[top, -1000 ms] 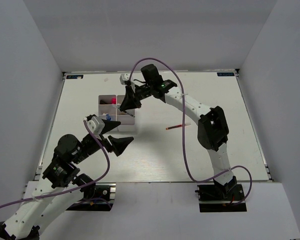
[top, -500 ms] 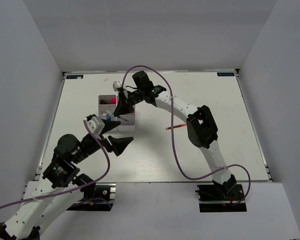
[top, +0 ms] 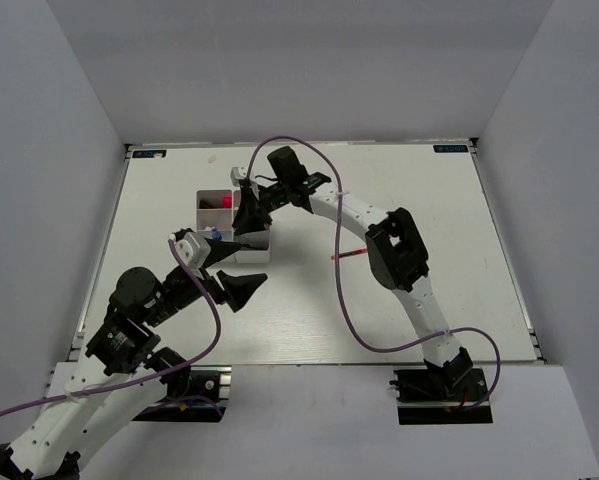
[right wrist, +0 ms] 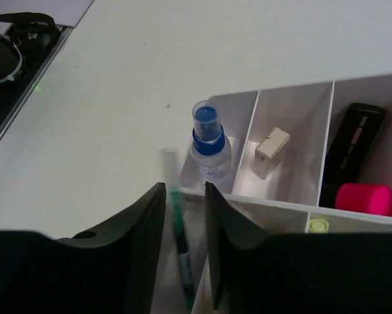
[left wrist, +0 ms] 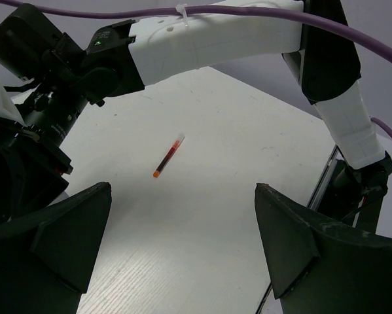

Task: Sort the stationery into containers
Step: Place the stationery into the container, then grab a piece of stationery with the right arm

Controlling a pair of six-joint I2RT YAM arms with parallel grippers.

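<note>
Right gripper (right wrist: 182, 190): parked right over the box (right wrist: 297, 104). Its jaws are parted wider than the green pen (right wrist: 178, 229) standing between them, so to me it looks let go, not pinched.
Green pen: tip down into the near cell of the box, top end blurry. Looks like it's dropping in.
Box: toward the far left of the table (top: 429, 200). Already inside are a small bottle (right wrist: 207, 150) with a blue cap, a white block (right wrist: 269, 152) in the next cell, a black item and a pink cylinder beside that, and a yellow-green cap (right wrist: 318, 226) poking up in a near cell.
Left gripper (left wrist: 181, 190): jaws spread wide with nothing in them, hanging over the table just in front of the box.
Left to do: one red pen (left wrist: 168, 157) lying flat near the middle of the table, well right of the box. I can't spot anything else loose.
Progress guess: nearly done, I'd say. Once the green pen settles, only the red one remains.
</note>
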